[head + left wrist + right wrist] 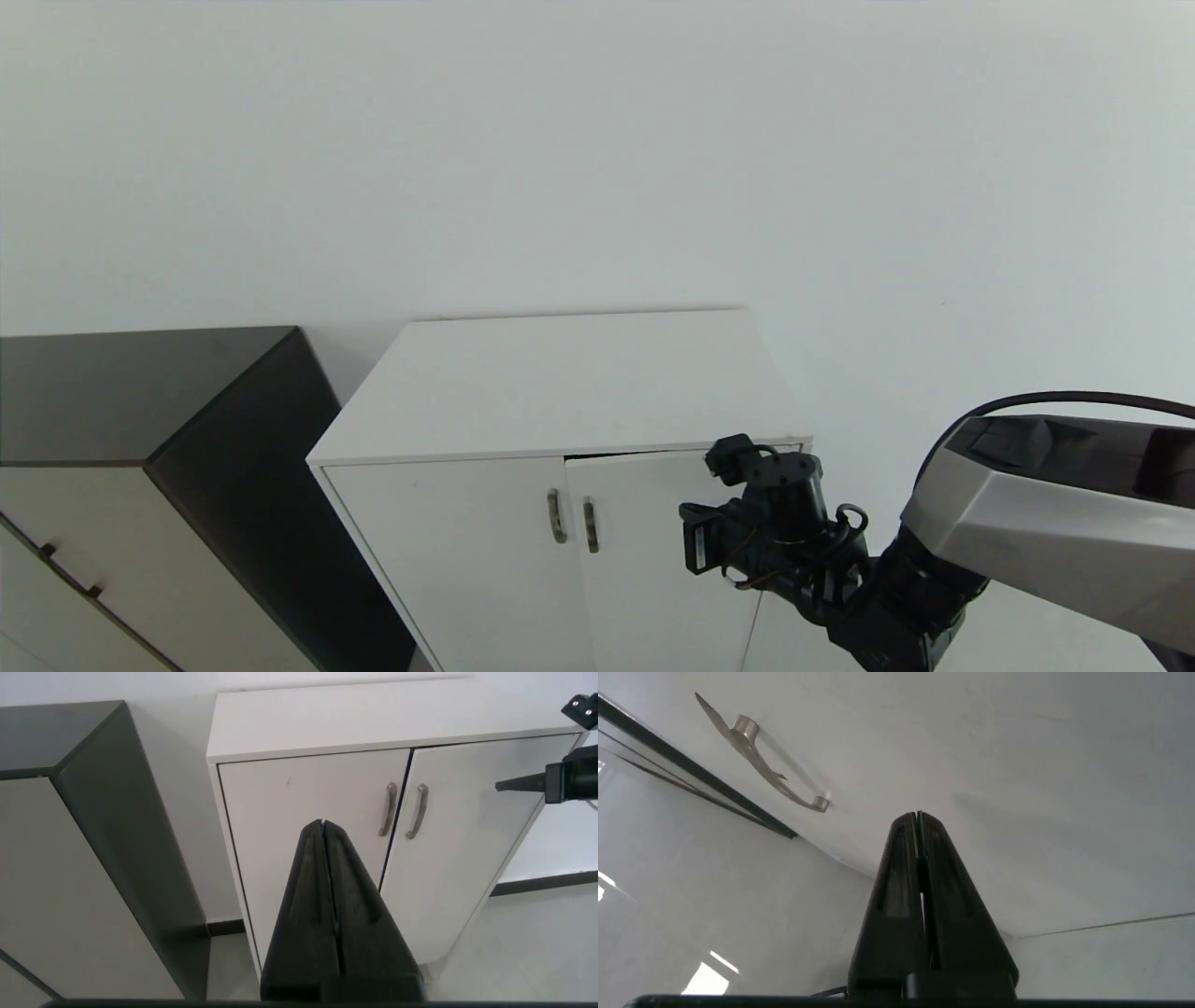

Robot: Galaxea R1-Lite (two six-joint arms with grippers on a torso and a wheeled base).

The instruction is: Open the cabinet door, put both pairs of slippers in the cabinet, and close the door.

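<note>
A white cabinet (560,383) with two doors stands against the wall. Its metal handles (556,515) (590,525) meet at the middle. The right door (644,579) shows a thin dark gap along its top edge, while the left door (448,551) lies flush. My right gripper (693,546) is shut and empty, close to the right door's face and to the right of its handle (775,765). In the left wrist view that right gripper (500,786) points at the right door. My left gripper (321,823) is shut and empty, held back from the left door (308,812).
A dark-topped cabinet (140,392) with pale fronts stands just left of the white one, a narrow gap between them. A plain white wall (597,140) runs behind both. A dark skirting strip (547,883) and pale floor (523,952) lie to the cabinet's right.
</note>
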